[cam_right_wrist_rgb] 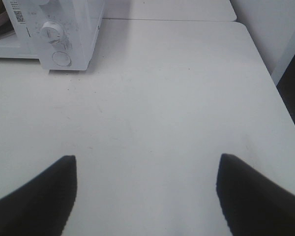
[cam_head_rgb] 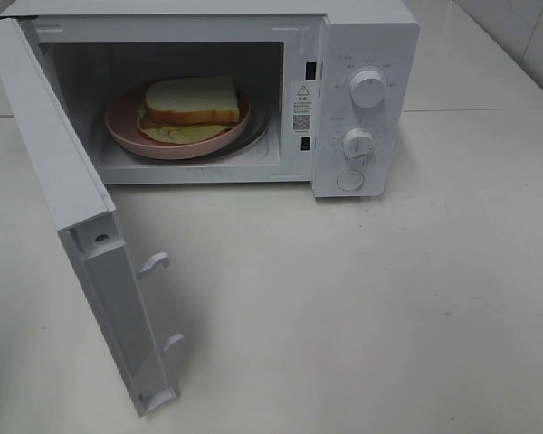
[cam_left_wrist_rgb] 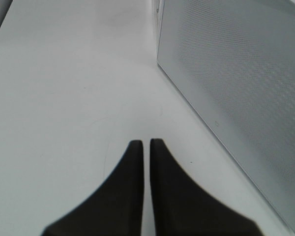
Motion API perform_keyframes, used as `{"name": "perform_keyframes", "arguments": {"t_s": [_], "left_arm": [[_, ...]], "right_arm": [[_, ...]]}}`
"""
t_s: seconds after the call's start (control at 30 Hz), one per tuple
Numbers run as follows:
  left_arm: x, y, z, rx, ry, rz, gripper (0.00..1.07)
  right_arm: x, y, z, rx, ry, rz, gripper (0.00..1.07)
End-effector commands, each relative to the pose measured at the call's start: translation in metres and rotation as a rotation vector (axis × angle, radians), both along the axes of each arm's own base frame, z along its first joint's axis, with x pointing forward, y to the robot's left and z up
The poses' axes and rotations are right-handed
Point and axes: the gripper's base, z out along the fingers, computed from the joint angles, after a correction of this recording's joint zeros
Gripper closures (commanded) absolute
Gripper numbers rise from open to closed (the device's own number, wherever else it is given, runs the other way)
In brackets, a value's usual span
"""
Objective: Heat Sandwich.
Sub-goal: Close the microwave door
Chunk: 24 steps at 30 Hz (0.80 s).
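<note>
Sandwich [cam_head_rgb: 193, 99], exterior high view: on pink plate [cam_head_rgb: 127, 136] inside microwave [cam_head_rgb: 366, 54], door [cam_head_rgb: 54, 163] swung wide open; neither gripper visible
Handling, judged: light, soft, easily crushed, filling layers liable to slide
Hold point, judged: plate rim, not the bread
Left gripper [cam_left_wrist_rgb: 146, 147], left wrist view: fingers closed together, nothing between them; door's meshed face just beside it, table [cam_left_wrist_rgb: 64, 98] below; sandwich not visible
Right gripper [cam_right_wrist_rgb: 147, 157], right wrist view: fingers wide apart, empty; microwave control panel ahead of fingertips, well apart; sandwich hidden

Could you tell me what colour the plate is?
The plate is pink, clearest in the exterior high view.
</note>
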Motion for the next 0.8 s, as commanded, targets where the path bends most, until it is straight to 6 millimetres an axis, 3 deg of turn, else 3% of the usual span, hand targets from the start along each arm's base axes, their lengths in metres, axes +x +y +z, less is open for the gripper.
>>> {"name": "perform_keyframes", "arguments": {"t_s": [0.03, 0.8], "left_arm": [[0.012, 0.000, -0.009, 0.006, -0.031, 0.000, 1.07], [0.075, 0.005, -0.064, 0.081, -0.303, 0.022, 1.07]], "right_arm": [[-0.004, 0.000, 0.000, -0.004, -0.032, -0.002, 0.32], [-0.004, 0.000, 0.000, -0.005, -0.032, -0.001, 0.32]]}}
